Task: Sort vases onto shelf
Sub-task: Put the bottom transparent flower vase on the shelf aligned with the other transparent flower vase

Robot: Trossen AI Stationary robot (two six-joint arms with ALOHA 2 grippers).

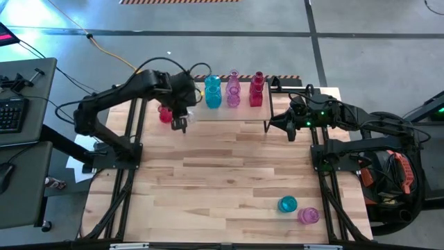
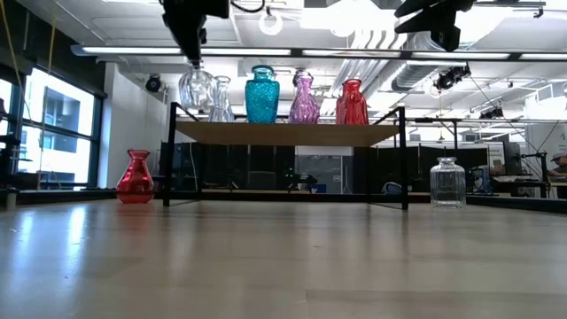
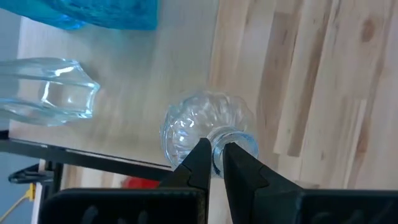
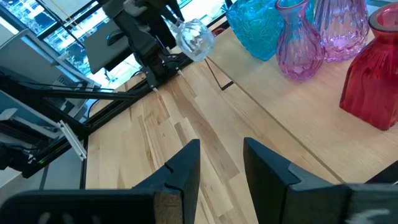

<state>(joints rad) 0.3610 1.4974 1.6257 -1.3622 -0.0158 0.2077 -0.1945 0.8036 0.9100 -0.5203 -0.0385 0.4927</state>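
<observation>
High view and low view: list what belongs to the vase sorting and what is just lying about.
Job:
- shelf
- clear round vase in left end effector
- teal vase on shelf
- red vase on table
- clear jar

Lying about:
- keyboard
- yellow cable

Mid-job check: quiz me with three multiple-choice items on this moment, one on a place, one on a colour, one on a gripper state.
1. Where is the round clear vase?
A. held over the shelf's end
B. lying on the table
C. beside the right arm

2. What colour is the vase standing on the table beside the shelf?
A. teal
B. red
C. pink

3. The left gripper is:
A. wide open
B. out of view
C. shut on the vase's neck

Answers: 1 A, it hangs from the gripper above the shelf's end; 2 B, red glass; 3 C, its fingers pinch the neck.
</observation>
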